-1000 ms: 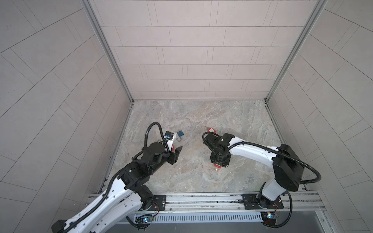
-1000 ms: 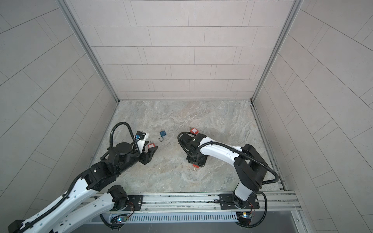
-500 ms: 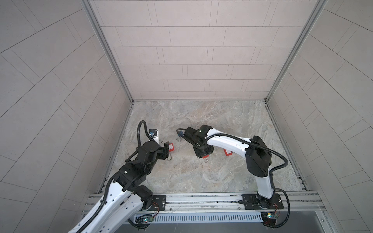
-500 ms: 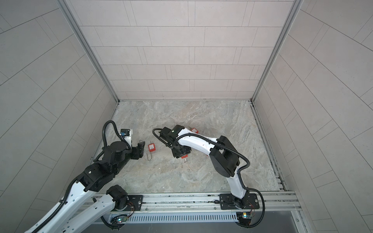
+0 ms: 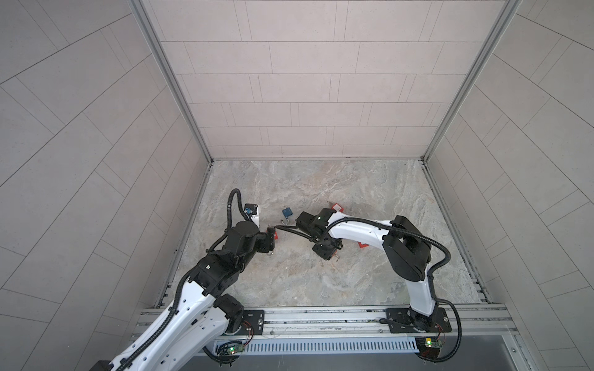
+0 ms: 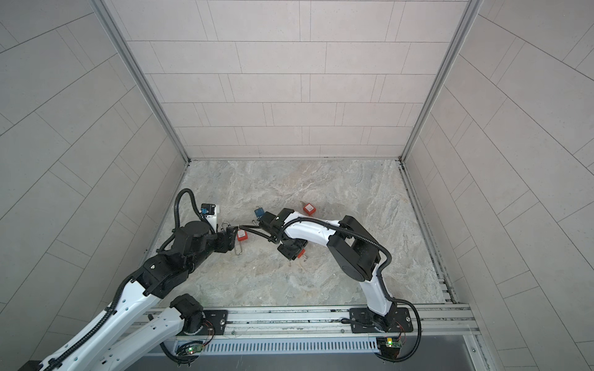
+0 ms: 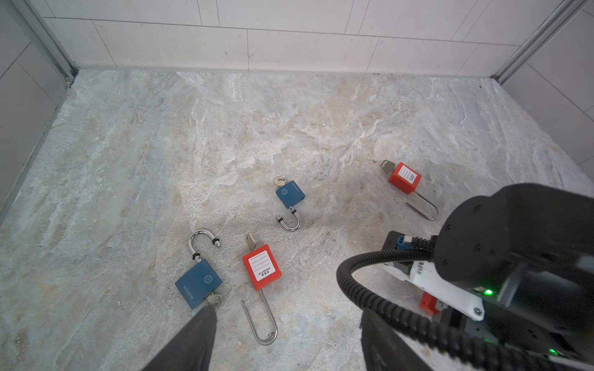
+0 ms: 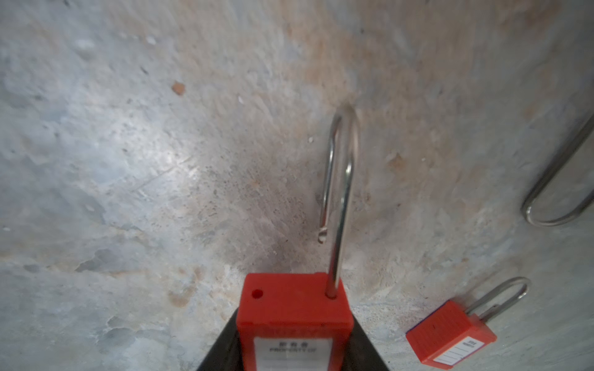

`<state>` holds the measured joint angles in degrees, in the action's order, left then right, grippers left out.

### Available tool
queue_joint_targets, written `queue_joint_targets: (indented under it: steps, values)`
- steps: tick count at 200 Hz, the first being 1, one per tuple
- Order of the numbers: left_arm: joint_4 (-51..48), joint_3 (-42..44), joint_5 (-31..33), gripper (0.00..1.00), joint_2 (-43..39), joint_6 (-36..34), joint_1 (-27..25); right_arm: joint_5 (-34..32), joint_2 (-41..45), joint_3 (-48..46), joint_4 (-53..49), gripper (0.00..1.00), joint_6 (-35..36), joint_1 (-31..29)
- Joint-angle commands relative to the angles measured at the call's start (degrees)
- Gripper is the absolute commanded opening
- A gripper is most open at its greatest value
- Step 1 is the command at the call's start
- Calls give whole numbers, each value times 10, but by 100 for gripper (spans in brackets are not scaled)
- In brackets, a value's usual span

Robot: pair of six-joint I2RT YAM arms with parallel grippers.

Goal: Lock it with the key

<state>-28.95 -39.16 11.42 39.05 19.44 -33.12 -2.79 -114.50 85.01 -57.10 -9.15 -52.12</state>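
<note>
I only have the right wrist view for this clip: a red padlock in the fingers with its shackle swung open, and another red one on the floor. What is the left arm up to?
Observer: The left gripper is open and empty, with the tip of one of its fingers at the key of a large blue padlock.
Operator: Is that blue lock shut?
Observer: No, its shackle is swung open, the free end clear of the lock.
Operator: Any other blue locks?
Observer: One small blue padlock lies farther out, also open.
</note>
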Motion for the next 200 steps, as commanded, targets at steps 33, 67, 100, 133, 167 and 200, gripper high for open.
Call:
queue_joint_targets:
  steps: [33,67,100,133,167,200]
  values:
    - [10,-4,-27,76,9,-12,3,11,57,-53,74,39,103,-3]
    - [10,-6,-35,76,4,-15,3,14,69,-76,107,42,122,-3]
    - [12,-9,-42,76,5,-17,3,-5,73,-93,133,46,112,-3]
    - [11,-13,-47,76,9,-21,3,-13,72,-99,144,49,107,-3]
    - [10,-8,-51,76,4,-21,3,-9,61,-89,138,51,119,-3]
    - [4,-7,-45,76,-2,-23,3,-4,46,-72,122,50,128,1]
